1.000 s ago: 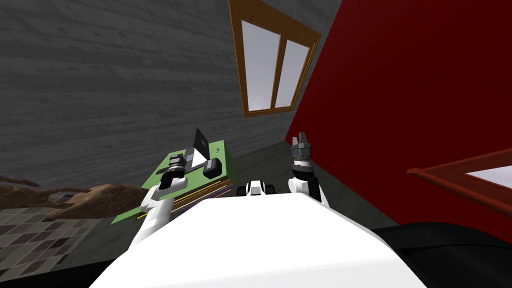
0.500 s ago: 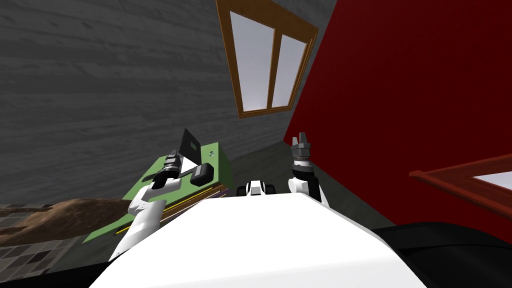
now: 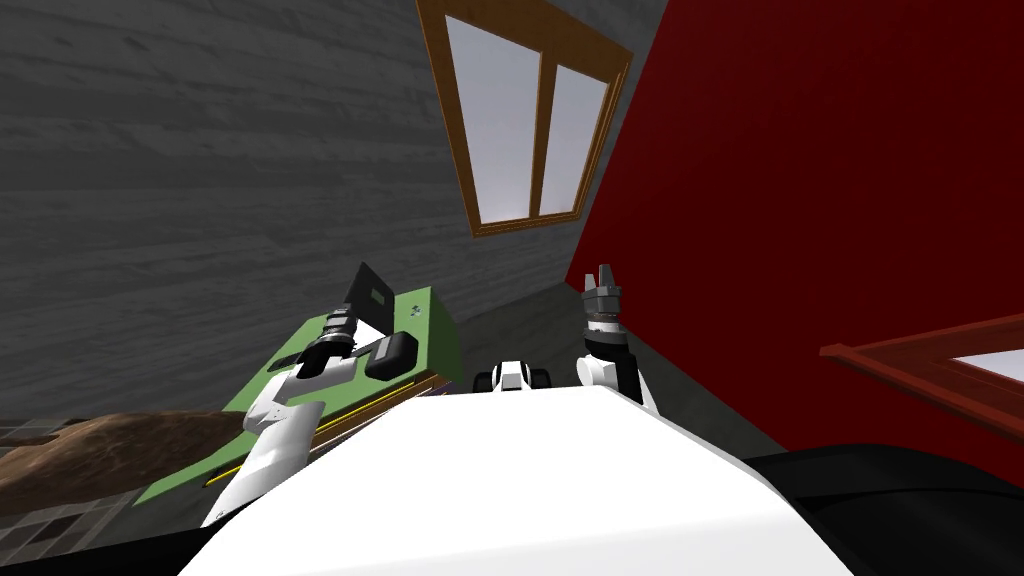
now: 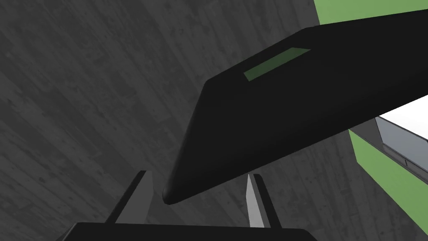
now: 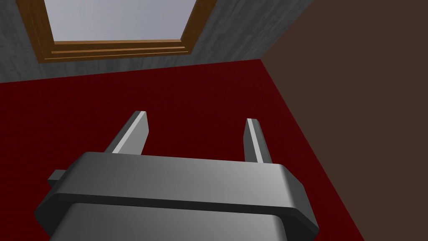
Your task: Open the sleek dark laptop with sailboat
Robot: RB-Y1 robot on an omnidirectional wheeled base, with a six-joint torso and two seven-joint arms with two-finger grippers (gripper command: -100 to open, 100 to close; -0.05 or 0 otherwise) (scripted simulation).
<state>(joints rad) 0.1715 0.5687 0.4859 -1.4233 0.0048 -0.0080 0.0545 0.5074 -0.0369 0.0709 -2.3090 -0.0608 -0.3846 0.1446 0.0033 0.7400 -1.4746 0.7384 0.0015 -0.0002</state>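
Note:
The dark laptop sits on a green desk with its lid raised. In the left wrist view a corner of that black lid reaches down between my left gripper's fingers, which stand apart and do not press it. A pale strip of the laptop's inside shows under the lid. In the head view the left gripper is right at the lid's near edge. My right gripper is held up to the right, near the red wall, open and empty.
A dark boxy shape lies over the desk just right of my left wrist. A small pale item sits near the desk's far corner. A grey wall with a wood-framed window is behind the desk. A brown patch covers the floor at left.
My head view has swung, so the desk and window sit further left in the picture. The left hand stays at the laptop's lid, which leans further back, with the laptop's bright white part still showing beside it.

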